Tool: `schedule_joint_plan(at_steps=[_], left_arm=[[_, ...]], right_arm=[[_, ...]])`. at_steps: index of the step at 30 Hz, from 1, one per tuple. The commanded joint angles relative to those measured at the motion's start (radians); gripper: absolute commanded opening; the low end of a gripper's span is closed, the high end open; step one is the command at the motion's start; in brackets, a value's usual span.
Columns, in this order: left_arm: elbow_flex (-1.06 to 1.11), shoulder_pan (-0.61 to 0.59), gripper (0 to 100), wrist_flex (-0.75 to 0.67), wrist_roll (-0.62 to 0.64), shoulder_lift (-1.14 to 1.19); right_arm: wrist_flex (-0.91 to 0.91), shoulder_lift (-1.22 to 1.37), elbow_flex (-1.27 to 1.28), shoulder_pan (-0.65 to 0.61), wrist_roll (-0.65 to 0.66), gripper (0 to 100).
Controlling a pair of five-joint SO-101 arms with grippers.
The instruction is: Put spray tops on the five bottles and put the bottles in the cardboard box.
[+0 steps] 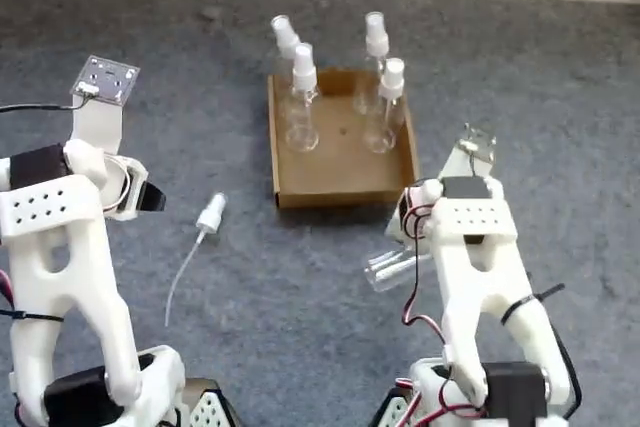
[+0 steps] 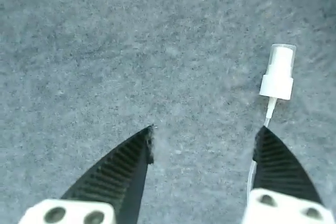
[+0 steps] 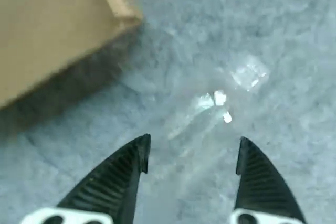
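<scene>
The uncapped bottle [image 3: 210,114] lies on its side on the grey carpet [image 1: 520,67], just near of the box's [image 1: 340,192] near right corner. The right gripper [image 3: 191,148] hangs over it, fingers spread wide and holding nothing. Four capped bottles [image 1: 300,97] stand in the box. To the box's near left lies a loose spray top [image 2: 277,77], tube trailing nearward. The left gripper [image 2: 205,135] hangs just left of it, fingers likewise released.
</scene>
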Motion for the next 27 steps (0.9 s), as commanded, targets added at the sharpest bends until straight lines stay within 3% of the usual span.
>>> schedule_joint_plan(at_steps=[1, 4, 6, 12, 16, 23, 27], left_arm=[[0.002, -0.013, 26, -0.011, -0.006, -0.035], [0.004, -0.013, 26, -0.009, -0.006, -0.035], [0.004, -0.013, 26, -0.008, -0.006, -0.035], [0.035, -0.01, 26, -0.014, -0.008, -0.033], [0.094, 0.054, 25, -0.014, -0.006, -0.033], [0.13, 0.229, 21, -0.018, 0.095, -0.033], [0.136, 0.311, 20, -0.089, 0.114, -0.015]], right_arm=[[-0.021, 0.099, 0.028, 0.002, -0.023, 21.1], [-0.019, 0.143, 0.019, 0.038, -0.014, 20.8], [-0.019, 0.139, 0.019, 0.079, 0.087, 18.4], [-0.05, 0.031, -0.002, 0.303, 0.704, 1.2], [-0.061, -0.048, -0.07, 0.455, 1.042, 0.5], [-0.068, 0.004, -0.291, 0.688, 1.369, 0.5], [-0.085, 0.162, -0.346, 0.725, 1.404, 0.5]])
